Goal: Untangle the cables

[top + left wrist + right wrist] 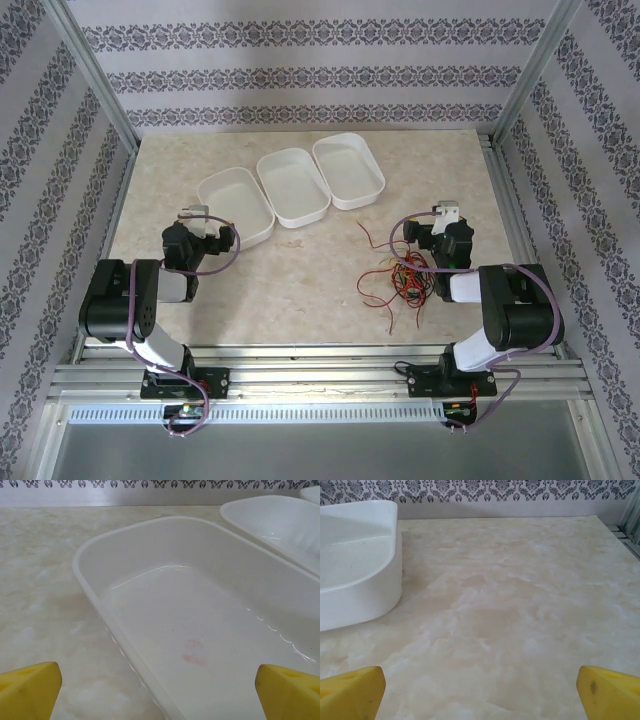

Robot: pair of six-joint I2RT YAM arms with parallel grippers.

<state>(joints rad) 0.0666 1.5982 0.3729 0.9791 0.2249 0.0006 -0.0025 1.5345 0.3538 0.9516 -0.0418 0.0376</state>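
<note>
Marble tabletop (pixel 300 285), tangled cables (pixel 398 280) just beside right jaws, both pairs wide apart.

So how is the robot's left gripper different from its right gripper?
The left gripper looks into a white tub; the right gripper looks over bare table. The tangled cables lie close beside the right gripper, far from the left gripper. Both have yellow jaws spread wide open, holding nothing.

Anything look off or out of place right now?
Nothing looks spilled or broken. The cables lie in one knotted heap of red, black and tan. The left tray has a faint pink smudge on its floor.
</note>
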